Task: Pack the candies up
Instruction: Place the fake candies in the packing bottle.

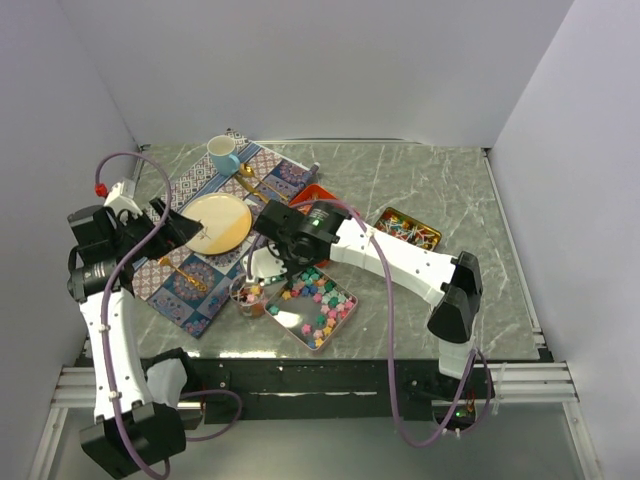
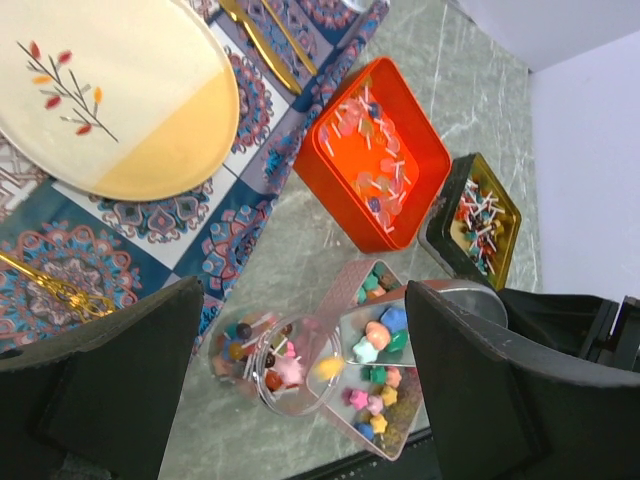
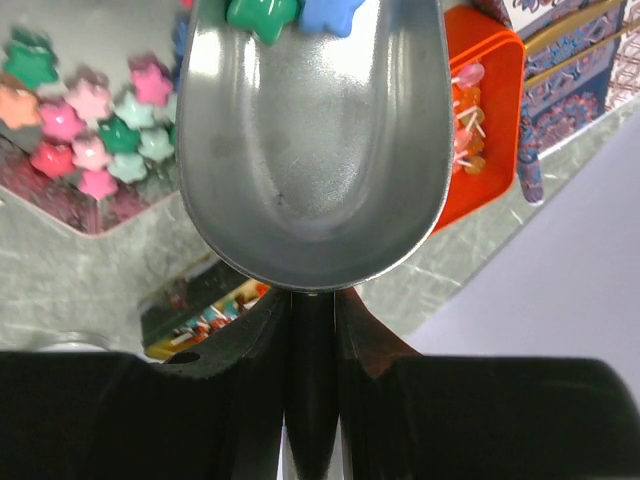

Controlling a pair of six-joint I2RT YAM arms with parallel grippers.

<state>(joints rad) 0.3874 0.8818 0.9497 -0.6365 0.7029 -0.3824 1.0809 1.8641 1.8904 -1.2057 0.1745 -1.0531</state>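
Holding status: right gripper [image 3: 312,322] has its jaws clamped on the black handle of the silver metal scoop [image 3: 310,150]. Four star-shaped candies [image 3: 265,14], orange, blue, mint and green, sit at the scoop's front lip. Scoop hangs over the shallow rectangular metal tin [image 2: 345,285], which lies by the near edge of the worktop [image 1: 430,180], about mid-width, full of the same candies in pink, green, blue and yellow. Just beside that tin's left corner stands a small clear glass jar [image 1: 248,295], at the edge of the patterned blue placemat [image 1: 190,290], with mixed candies inside. Over the placemat, toward the worktop's left edge, the left gripper [image 2: 305,297] hovers with jaws wide apart. Further back: orange rectangular tin [image 2: 325,195] near centre and dark gold-lined tin [image 2: 445,235] right of centre, both holding small lollipops on white sticks. On the placemat, a round cream-and-yellow plate [image 1: 215,222].
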